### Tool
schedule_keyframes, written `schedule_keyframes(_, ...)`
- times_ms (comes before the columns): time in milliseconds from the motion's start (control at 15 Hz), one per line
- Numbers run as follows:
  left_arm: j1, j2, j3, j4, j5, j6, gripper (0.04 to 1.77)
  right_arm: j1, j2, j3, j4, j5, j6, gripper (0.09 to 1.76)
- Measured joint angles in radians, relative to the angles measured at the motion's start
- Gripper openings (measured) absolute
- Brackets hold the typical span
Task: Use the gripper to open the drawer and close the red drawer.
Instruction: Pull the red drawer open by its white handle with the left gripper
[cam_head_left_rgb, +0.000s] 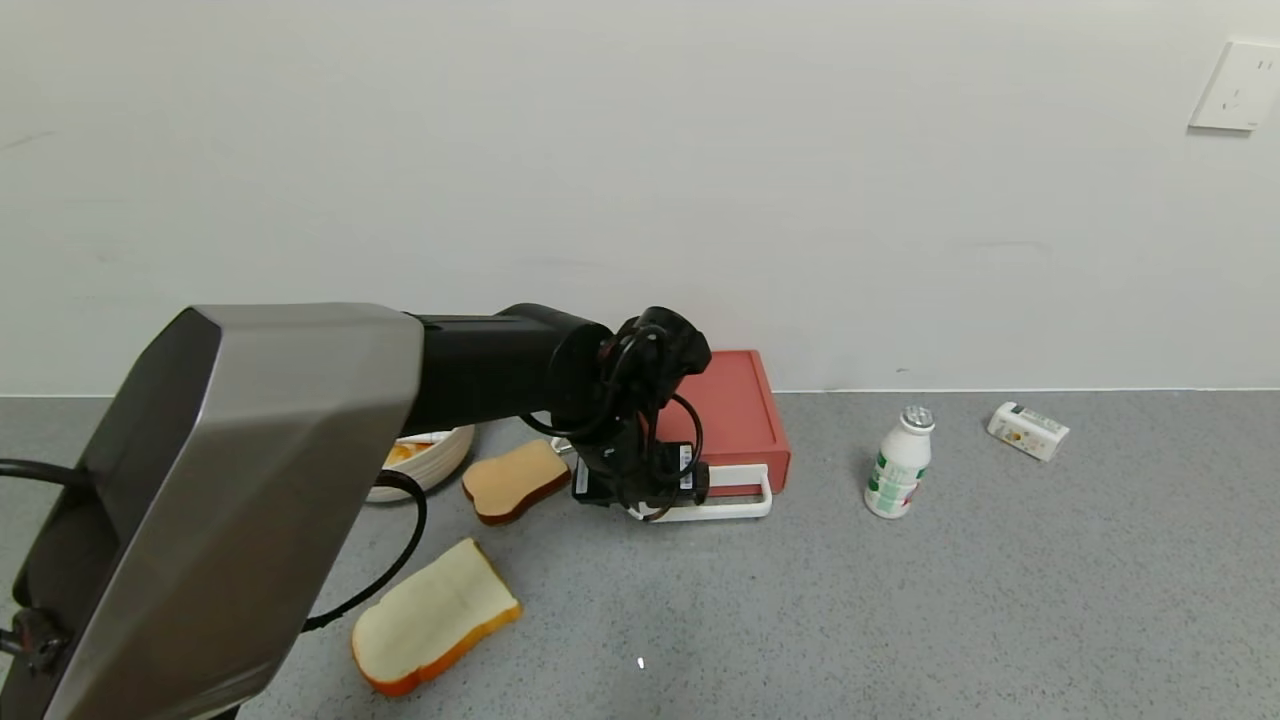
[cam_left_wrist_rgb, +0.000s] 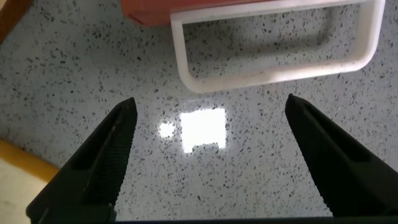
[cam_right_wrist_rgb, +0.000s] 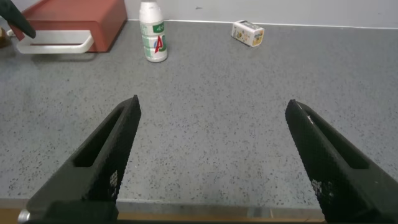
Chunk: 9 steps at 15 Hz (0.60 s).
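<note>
The flat red box (cam_head_left_rgb: 735, 415) stands by the wall with the drawer pushed in; its white loop handle (cam_head_left_rgb: 735, 507) sticks out at the front. My left gripper (cam_head_left_rgb: 640, 505) hangs just in front of the handle's left end, close over the table. In the left wrist view it is open (cam_left_wrist_rgb: 210, 107), and the white handle (cam_left_wrist_rgb: 273, 65) lies just beyond the fingertips, with the red drawer front (cam_left_wrist_rgb: 161, 11) behind it. Nothing is between the fingers. My right gripper (cam_right_wrist_rgb: 212, 107) is open and empty over bare table, out of the head view; the red box (cam_right_wrist_rgb: 74, 22) shows far off there.
A bread slice (cam_head_left_rgb: 515, 480) lies left of the gripper and another slice (cam_head_left_rgb: 432, 618) lies nearer the front. A white bowl (cam_head_left_rgb: 425, 458) is partly hidden behind the left arm. A small white bottle (cam_head_left_rgb: 899, 462) and a small carton (cam_head_left_rgb: 1027, 430) stand right of the box.
</note>
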Motion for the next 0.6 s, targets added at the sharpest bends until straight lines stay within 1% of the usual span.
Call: schedule_keyframes(600, 0.018, 0.068, -0.007, -0.105, 0.01, -0.002, 1.72, 0.0, 0.0, 0.0, 0.0, 0.0, 0.0, 1.71)
